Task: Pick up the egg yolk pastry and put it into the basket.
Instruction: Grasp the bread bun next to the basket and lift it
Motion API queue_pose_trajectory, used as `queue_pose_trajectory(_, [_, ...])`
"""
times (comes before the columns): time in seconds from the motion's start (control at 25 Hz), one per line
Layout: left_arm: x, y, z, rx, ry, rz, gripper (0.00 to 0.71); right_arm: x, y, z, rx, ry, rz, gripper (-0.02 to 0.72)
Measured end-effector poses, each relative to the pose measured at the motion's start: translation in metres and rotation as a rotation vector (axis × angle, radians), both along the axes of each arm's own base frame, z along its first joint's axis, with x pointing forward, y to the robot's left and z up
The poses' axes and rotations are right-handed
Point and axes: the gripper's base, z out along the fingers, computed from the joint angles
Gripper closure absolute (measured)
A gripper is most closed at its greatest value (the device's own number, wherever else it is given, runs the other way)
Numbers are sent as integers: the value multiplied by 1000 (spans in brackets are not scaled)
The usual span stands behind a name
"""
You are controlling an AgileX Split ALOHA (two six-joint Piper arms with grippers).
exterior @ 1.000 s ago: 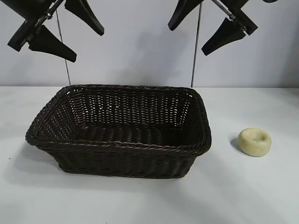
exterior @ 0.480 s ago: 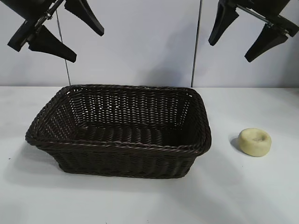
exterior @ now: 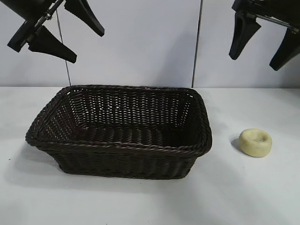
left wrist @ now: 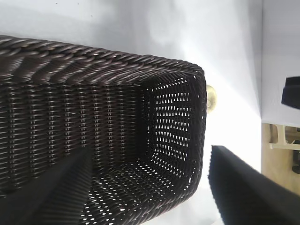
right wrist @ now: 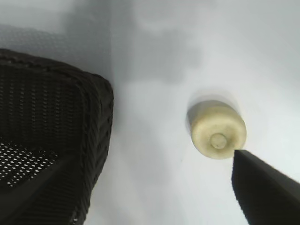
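With its jaws wide and empty, the right tool (exterior: 265, 44) was best centred over the egg yolk pastry (exterior: 256, 142) on the table (exterior: 150, 201), clear of the basket (exterior: 201, 140), before being lowered.

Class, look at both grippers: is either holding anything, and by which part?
Nothing is held. Both the left gripper and right gripper hang open; the egg yolk pastry lies untouched.
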Motion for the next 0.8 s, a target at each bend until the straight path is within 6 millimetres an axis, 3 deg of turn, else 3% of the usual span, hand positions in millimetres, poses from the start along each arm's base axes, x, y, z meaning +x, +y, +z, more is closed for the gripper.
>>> queue_pose_trajectory(0.28, [0,0,0,0,0,0,197,-2,-5,-20,-55,-27,2,80])
queue_pose_trajectory(0.8, [0,0,0,0,0,0,197,17,-6,-52,-67,-47,-76,80])
